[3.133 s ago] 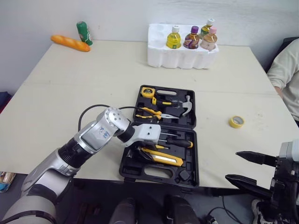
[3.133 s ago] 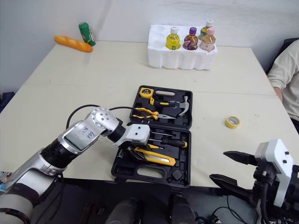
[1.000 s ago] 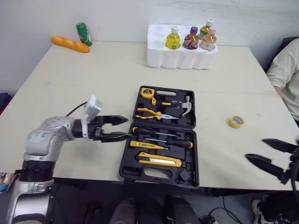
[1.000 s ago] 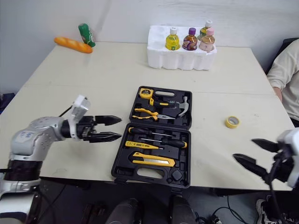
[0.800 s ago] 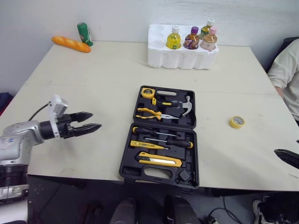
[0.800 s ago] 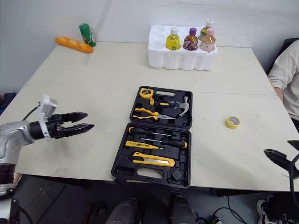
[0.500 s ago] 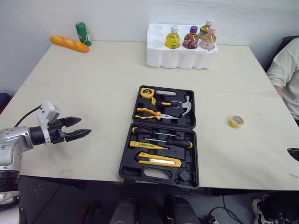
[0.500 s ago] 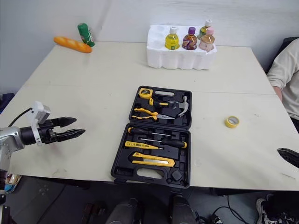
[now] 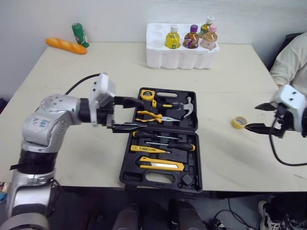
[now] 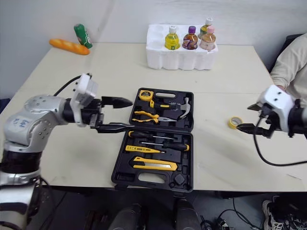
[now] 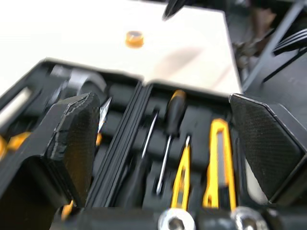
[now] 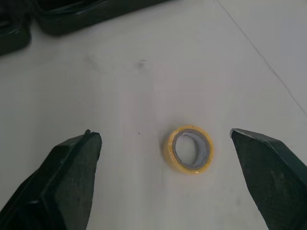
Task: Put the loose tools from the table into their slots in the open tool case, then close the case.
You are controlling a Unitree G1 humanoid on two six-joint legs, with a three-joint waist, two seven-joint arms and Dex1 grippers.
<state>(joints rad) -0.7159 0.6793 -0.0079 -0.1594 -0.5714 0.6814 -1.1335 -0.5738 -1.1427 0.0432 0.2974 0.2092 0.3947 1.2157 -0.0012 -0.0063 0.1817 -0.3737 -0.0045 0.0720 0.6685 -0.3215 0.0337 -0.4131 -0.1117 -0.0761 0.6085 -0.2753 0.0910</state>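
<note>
The black tool case (image 9: 193, 125) lies open mid-table. Its far half holds a tape measure (image 9: 147, 94), pliers and a hammer (image 9: 187, 106). Its near half holds screwdrivers (image 9: 165, 144) and a yellow utility knife (image 9: 163, 165). My left gripper (image 9: 143, 113) is open and hovers over the case's left edge near the hinge; its wrist view looks down on the screwdrivers (image 11: 169, 127) and the knife (image 11: 218, 163). A yellow tape roll (image 9: 238, 122) lies on the table to the right of the case. My right gripper (image 9: 252, 117) is open just right of the roll, with the roll (image 12: 192, 149) lying between its spread fingers (image 12: 67, 177).
At the back stands a white foam tray (image 9: 163, 56) with several bottles. A baguette (image 9: 66, 45) and a green can (image 9: 76, 32) lie at the far left corner. A person's sleeve (image 9: 290, 62) shows at the right edge of the table.
My left gripper swung back from the left side of the table to the case's left edge. My right gripper moved from the near right edge up to the tape roll.
</note>
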